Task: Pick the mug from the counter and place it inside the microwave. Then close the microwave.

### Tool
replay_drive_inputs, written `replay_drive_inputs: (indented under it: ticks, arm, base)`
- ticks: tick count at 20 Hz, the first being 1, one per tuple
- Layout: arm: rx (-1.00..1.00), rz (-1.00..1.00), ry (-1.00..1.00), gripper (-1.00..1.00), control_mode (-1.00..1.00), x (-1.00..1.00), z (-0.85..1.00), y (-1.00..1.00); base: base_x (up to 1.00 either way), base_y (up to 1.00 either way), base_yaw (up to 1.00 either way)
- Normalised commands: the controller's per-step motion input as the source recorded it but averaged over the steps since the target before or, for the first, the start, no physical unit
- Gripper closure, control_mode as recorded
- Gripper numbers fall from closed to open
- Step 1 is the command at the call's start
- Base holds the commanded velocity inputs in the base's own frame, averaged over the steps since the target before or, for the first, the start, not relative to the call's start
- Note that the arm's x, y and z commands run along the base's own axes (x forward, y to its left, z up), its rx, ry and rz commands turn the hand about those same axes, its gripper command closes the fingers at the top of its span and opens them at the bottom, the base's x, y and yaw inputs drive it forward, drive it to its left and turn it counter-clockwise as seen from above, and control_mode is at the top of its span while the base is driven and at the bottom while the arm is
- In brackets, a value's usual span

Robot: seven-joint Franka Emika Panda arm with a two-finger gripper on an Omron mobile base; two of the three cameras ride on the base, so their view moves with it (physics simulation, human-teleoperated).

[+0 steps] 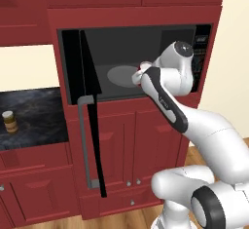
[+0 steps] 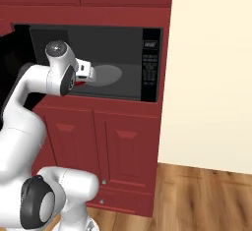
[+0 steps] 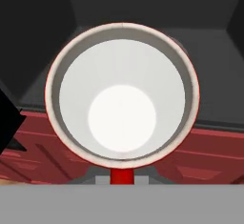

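Observation:
The mug [image 3: 121, 94] fills the hand view rim-on, with its white inside toward the camera and its red handle [image 3: 121, 175] at the bottom. My gripper [image 1: 142, 73] is shut on the mug and holds it at the front opening of the microwave [image 1: 146, 43], just over the lower sill. A sliver of the red mug [image 2: 81, 82] shows under the hand in the right base view, in front of the grey turntable [image 2: 106, 73]. The microwave door [image 1: 91, 125] stands wide open, swung out to the left. The counter [image 1: 34, 121] lies to the left of the microwave.
A small brown jar with a pale lid [image 1: 8, 121] stands on the counter at the far left. The door's long grey handle [image 1: 83, 140] hangs in front of the lower red cabinets. The button panel [image 2: 150, 63] is on the microwave's right side. A cream wall [image 2: 211, 77] rises to the right.

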Motion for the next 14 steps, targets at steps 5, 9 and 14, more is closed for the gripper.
replay_drive_inputs:
  ticks: [5, 9, 14]
  arm:
    - [0.0, 0.0, 0.01, 1.0, -1.0, 0.03, -0.19, 0.0]
    - [-0.03, 0.0, 0.03, 1.0, -1.0, 0.21, 0.0, 0.0]
    - [-0.06, -0.01, 0.05, 1.0, -1.0, 0.64, 0.0, 0.0]
  base:
    - [0.0, 0.0, 0.0]
    - [0.0, 0.0, 0.0]
    - [0.0, 0.0, 0.0]
